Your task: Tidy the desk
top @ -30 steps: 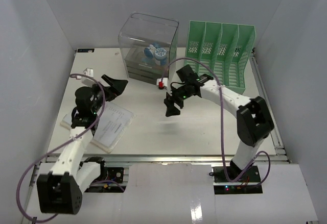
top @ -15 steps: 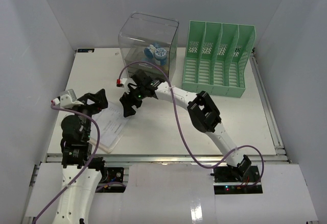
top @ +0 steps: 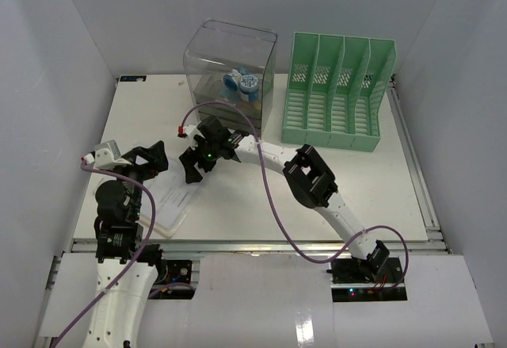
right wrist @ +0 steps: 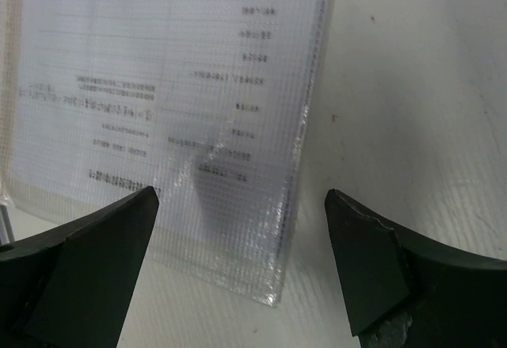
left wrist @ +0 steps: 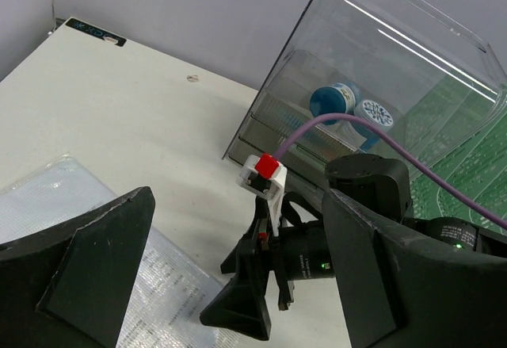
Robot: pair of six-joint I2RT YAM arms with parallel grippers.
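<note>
The white desk (top: pixel 317 189) carries a clear plastic document sleeve (top: pixel 170 199) with printed sheets near its front left. My right gripper (top: pixel 192 170) reaches across to the sleeve's far right corner and stands open. In the right wrist view that corner of the sleeve (right wrist: pixel 174 86) lies flat on the desk (right wrist: pixel 412 86) between the open fingers of my right gripper (right wrist: pixel 242 245), untouched. My left gripper (top: pixel 152 162) hovers open over the sleeve's far left part, holding nothing. Its wrist view shows the right gripper (left wrist: pixel 261 308) between its own fingers (left wrist: pixel 87 277).
A clear drawer box (top: pixel 230 66) with blue-and-white rolls (top: pixel 242 85) inside stands at the back centre, also in the left wrist view (left wrist: pixel 356 102). A green file rack (top: pixel 337 90) stands at the back right. The right arm's purple cable (top: pixel 273 205) loops over the desk.
My right arm swung left from the desk's middle to the sleeve's corner, and its jaws opened wider. My left gripper drew back toward the near left, staying open.
</note>
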